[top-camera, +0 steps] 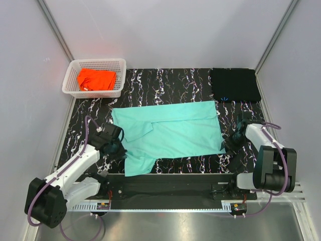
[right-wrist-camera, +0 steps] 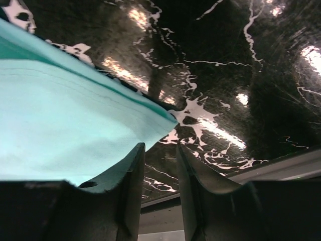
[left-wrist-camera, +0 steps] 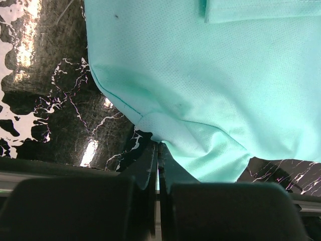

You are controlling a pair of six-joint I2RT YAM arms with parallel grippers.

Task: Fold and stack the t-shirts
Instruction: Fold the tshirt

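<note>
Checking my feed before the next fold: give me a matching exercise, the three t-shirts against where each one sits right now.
Things:
1. mint-teal t-shirt
2. orange t-shirt
3. black t-shirt

Places:
A. bunched inside the white basket, far left
B. folded at the far right corner of the table
C. spread out mid-table

Pairs: 1-C, 2-A, 3-B

Both arms reach low; the left gripper (left-wrist-camera: 158, 150) pinches the mint-teal cloth t-shirt (left-wrist-camera: 225, 75), the right gripper (right-wrist-camera: 159, 150) stands with jaws parted.
</note>
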